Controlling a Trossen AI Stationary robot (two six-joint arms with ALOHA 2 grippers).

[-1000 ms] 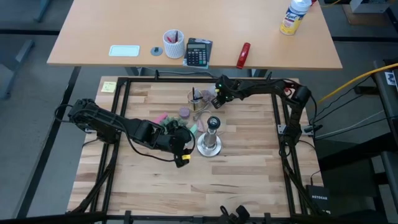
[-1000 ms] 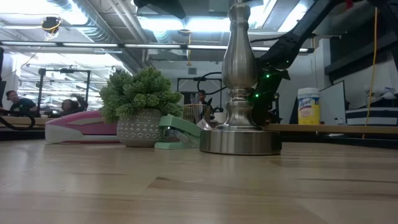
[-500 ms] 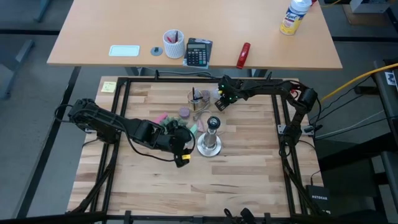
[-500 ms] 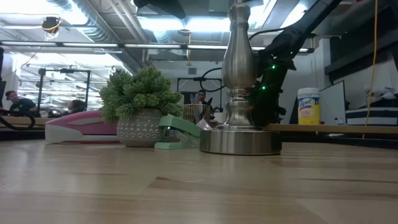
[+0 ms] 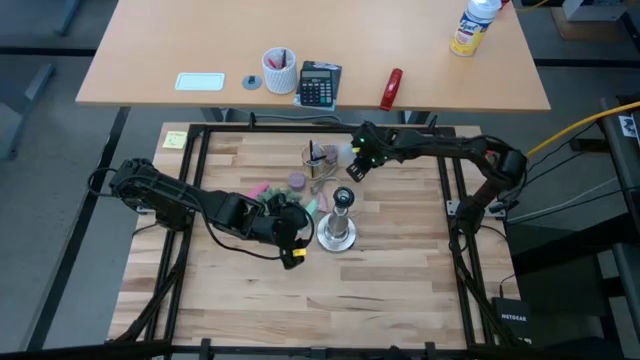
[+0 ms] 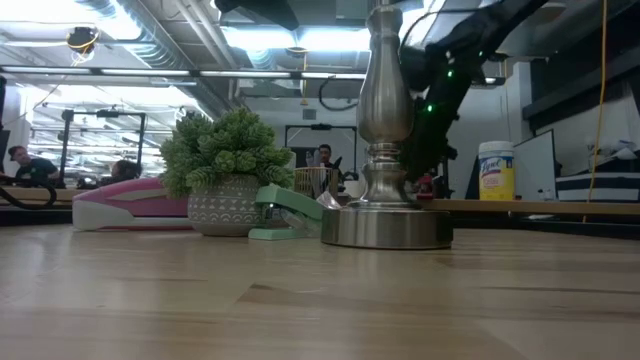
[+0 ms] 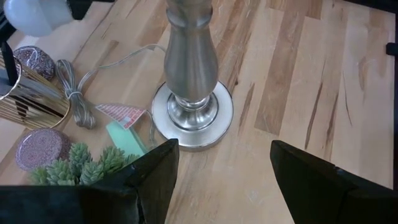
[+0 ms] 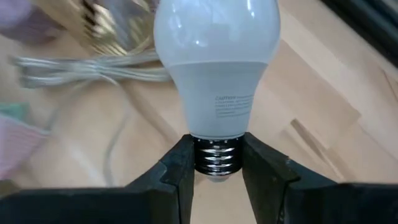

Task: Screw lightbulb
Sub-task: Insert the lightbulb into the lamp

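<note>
Lightbulb (image 8: pixel 216 59) base sits clamped in right gripper (image 8: pixel 217 165), globe pointing forward.

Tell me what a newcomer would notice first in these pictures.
The white lightbulb stands out, held by its screw base between the right gripper's fingers, near the table's far edge. Next comes the silver lamp stand at the table's middle, with the left gripper open beside it.

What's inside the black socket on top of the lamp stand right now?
Nothing: the socket looks empty from above. The lightbulb is clamped by its screw base in the right gripper, away from the stand. The socket's depth cannot be made out.
</note>
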